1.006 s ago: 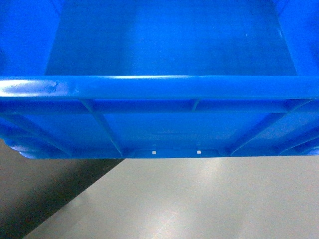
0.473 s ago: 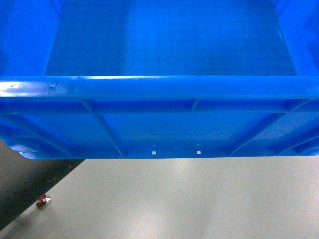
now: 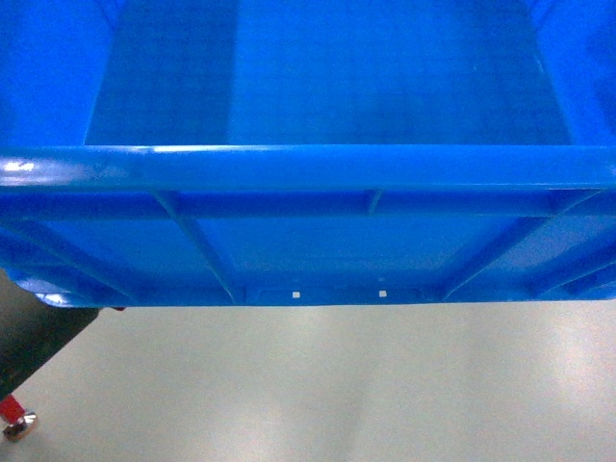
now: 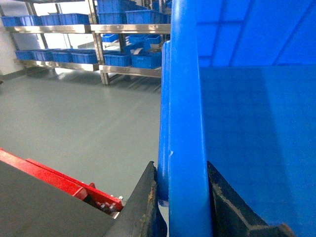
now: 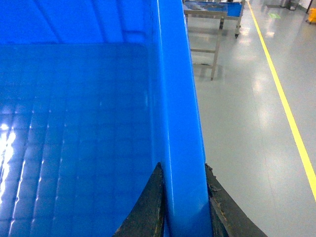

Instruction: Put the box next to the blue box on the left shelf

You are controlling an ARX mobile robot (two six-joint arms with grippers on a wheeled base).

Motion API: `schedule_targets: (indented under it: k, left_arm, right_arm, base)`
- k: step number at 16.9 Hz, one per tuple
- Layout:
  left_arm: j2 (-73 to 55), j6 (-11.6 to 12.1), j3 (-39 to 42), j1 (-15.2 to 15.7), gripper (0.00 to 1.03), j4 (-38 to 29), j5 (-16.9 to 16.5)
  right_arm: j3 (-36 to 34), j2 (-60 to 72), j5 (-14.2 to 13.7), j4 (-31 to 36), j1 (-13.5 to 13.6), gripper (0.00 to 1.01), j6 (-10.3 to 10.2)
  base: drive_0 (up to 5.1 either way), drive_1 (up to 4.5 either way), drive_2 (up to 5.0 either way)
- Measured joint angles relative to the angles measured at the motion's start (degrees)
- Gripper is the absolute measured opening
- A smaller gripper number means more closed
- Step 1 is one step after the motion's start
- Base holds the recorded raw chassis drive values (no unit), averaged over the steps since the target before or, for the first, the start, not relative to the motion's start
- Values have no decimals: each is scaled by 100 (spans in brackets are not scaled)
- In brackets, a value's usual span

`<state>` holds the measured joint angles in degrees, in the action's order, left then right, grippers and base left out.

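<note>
Blue plastic fills nearly every view: the box (image 3: 318,231) is held up off the floor (image 3: 337,385) between the two arms, its thick near rim running straight across the head view with ribs on the outer wall below it. The left end effector (image 4: 182,207) is clamped on the box's left rim, one dark finger (image 4: 140,207) on the outer side and the other against the smooth inner wall, with the rim standing upright between them. The right end effector (image 5: 183,207) grips the right rim the same way, a worn black finger (image 5: 145,207) inside the box and its partner outside. Beyond the left end effector, out past the rim, stands a steel rack (image 4: 98,29) loaded with small blue bins (image 4: 133,59), well apart across grey floor. Just below and to the outer side of that end effector lies a red painted frame (image 4: 54,173) edging a dark flat surface. Outward of the right end effector, a yellow line (image 5: 284,98) runs along the glossy floor, and a metal bench (image 5: 212,19) stands farther off.
</note>
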<state>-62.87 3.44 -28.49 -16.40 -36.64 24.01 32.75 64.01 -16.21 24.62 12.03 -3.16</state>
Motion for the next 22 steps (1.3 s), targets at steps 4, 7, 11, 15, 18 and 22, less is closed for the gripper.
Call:
schedule_targets:
  k: [4,7,11,15,18,22]
  left_arm:
    - [0,2,0,0,19,2,2]
    - [0,2,0,0,19,2,2]
    - [0,2,0,0,19,0,2]
    - [0,4,0,0,19,4,4]
    - [0,0,0,-2,19,-2,-4]
    - [13,2,0,0,19,-20,17]
  right_arm:
    - [0,0,7,-7,0,12,2]
    - [0,0,11,-2,0,12,4]
    - [0,0,13,-7,0,12,4]
    - [0,0,17,-9,0,12,4]
    - [0,-15,13,-11,-2,12,20]
    - [0,-35,17,9,4,12,22]
  base:
    - [-141,-141,-141]
    - [-141,-141,-141]
    - [-141,-141,-141]
    - [-149,-149,-149]
    - [-151,-151,-151]
    - [-151,-151,-151]
